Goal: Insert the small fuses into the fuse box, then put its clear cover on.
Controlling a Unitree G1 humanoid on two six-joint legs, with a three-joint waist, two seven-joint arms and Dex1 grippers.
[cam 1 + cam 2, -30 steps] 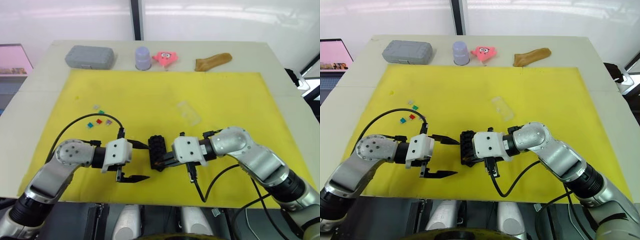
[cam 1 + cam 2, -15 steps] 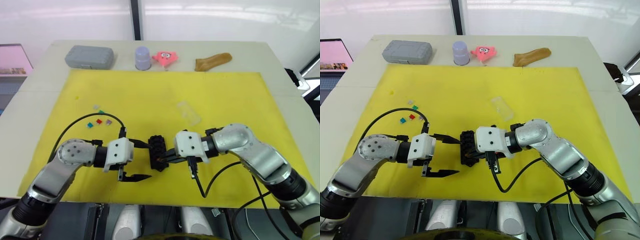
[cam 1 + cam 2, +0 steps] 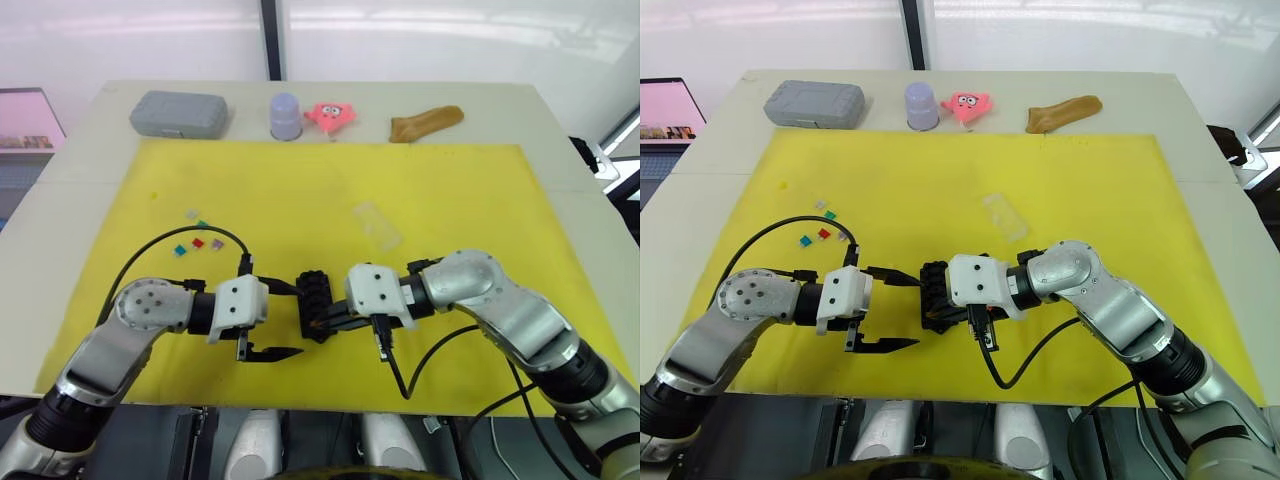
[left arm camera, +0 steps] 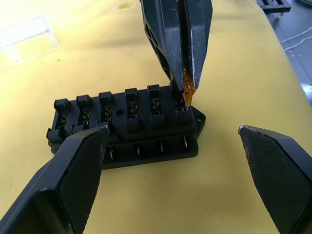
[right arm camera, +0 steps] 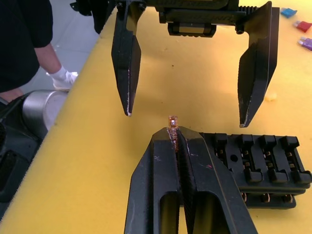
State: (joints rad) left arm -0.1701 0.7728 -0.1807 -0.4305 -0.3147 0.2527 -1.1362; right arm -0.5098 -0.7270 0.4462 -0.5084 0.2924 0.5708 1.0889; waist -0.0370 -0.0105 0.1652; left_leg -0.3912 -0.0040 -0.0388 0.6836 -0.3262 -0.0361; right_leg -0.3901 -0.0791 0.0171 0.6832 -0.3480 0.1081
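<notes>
The black fuse box point(image 3: 313, 292) lies on the yellow mat point(image 3: 450, 190) near its front edge. My right gripper point(image 3: 325, 325) is shut on a small orange fuse point(image 4: 188, 88), holding it at the end slot of the fuse box point(image 4: 126, 124) nearest me. My left gripper point(image 3: 288, 322) stands open just left of the box, one finger at the box's side, the other nearer me. Several loose small fuses point(image 3: 198, 242) lie on the mat at the left. The clear cover point(image 3: 377, 225) lies flat beyond the box, to the right.
Along the table's far edge stand a grey case point(image 3: 180, 113), a lilac cup point(image 3: 286, 116), a pink toy point(image 3: 333, 115) and a tan object point(image 3: 426, 122). A person's bare leg point(image 5: 61, 75) shows beyond the mat's front edge. A black cable point(image 3: 170, 245) loops over my left arm.
My left gripper has edged slightly right toward the fuse box. The right gripper has stayed at the box's near end with the orange fuse.
</notes>
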